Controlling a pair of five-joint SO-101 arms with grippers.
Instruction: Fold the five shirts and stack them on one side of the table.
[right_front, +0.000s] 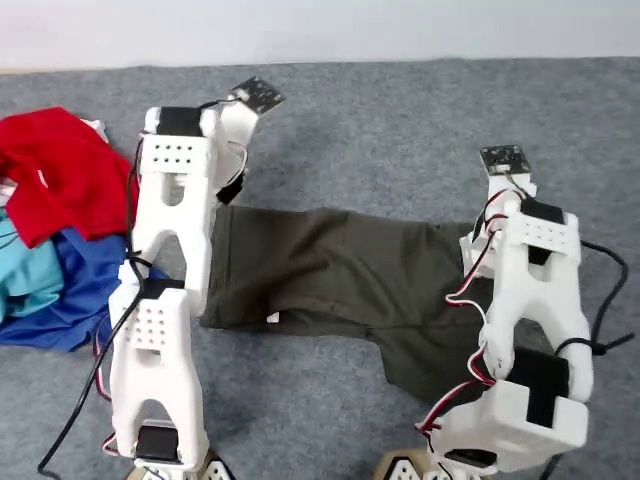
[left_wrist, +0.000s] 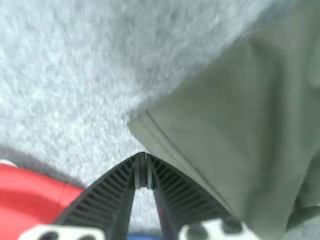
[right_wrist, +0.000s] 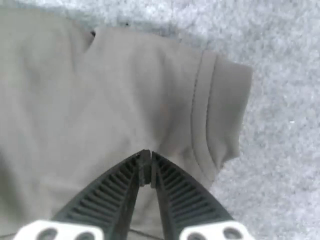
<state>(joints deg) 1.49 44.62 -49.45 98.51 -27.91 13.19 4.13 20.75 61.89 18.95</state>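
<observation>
Left pincer (left_wrist: 142, 172) and right pincer (right_wrist: 146, 167) are clenched, holding nothing, at the two ends of the olive shirt (right_front: 330, 270), which lies spread on the bench (right_front: 400, 130). It looks soft and light; better to pinch the hem corner and the sleeve edge.

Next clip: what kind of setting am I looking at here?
Probably a robot test bench rather than a home: a white left arm and right arm stand at a grey-carpeted table, with an olive shirt spread between them and a pile of red, blue and teal shirts beside.
</observation>
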